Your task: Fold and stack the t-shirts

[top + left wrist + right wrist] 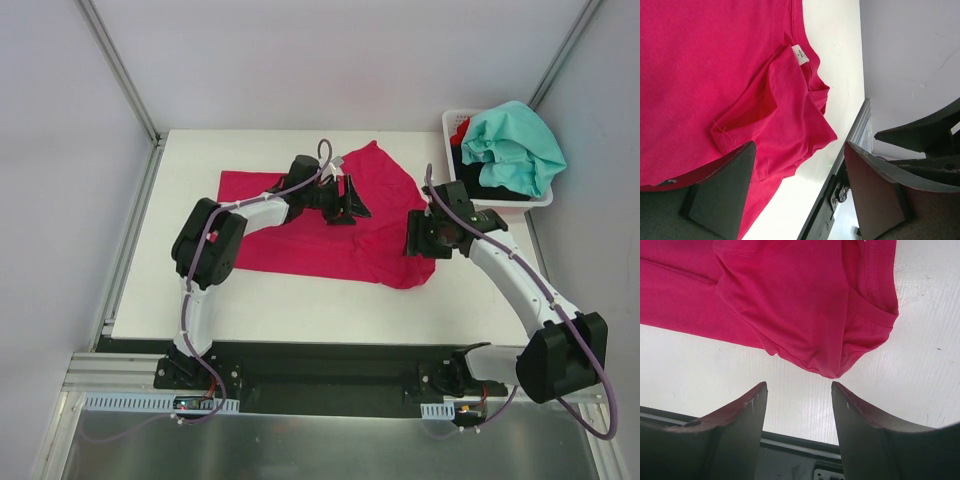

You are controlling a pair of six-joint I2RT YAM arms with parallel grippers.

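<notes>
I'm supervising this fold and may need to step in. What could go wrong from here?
The pink shirt is bunched near its label; the open left claw might pinch several layers and fold in the wrinkle. The open right claw sits just short of the shirt's corner and could close on bare table, missing the cloth.

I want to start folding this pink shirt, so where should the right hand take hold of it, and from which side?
Take the pink shirt's doubled corner pointing at the open right hand. Come in low over the table in front of it and scoop under: the cloth ends there in a thick, hemmed tip, likely easy to pinch.
</notes>
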